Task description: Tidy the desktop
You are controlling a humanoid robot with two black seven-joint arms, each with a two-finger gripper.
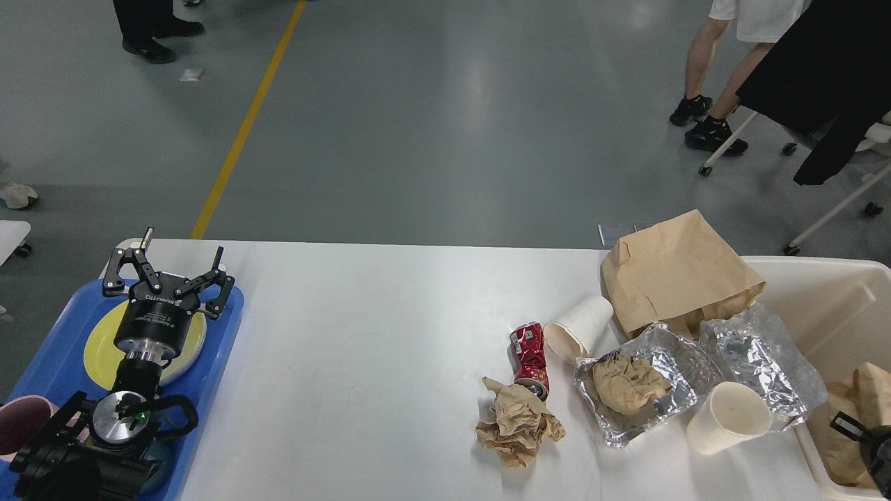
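The white desktop carries litter on its right side: a crushed red can, a ball of brown paper, a tipped white paper cup, a foil tray holding crumpled paper, loose foil, an upright paper cup and a brown paper bag. My left gripper is open and empty above the far end of the blue tray. Only a dark tip of my right gripper shows at the lower right edge, against a crumpled brown bag inside the cream bin.
A blue tray on the left holds a yellow plate and a maroon cup. The cream bin adjoins the desktop's right end. People's legs and a wheeled chair stand on the grey floor beyond the far edge.
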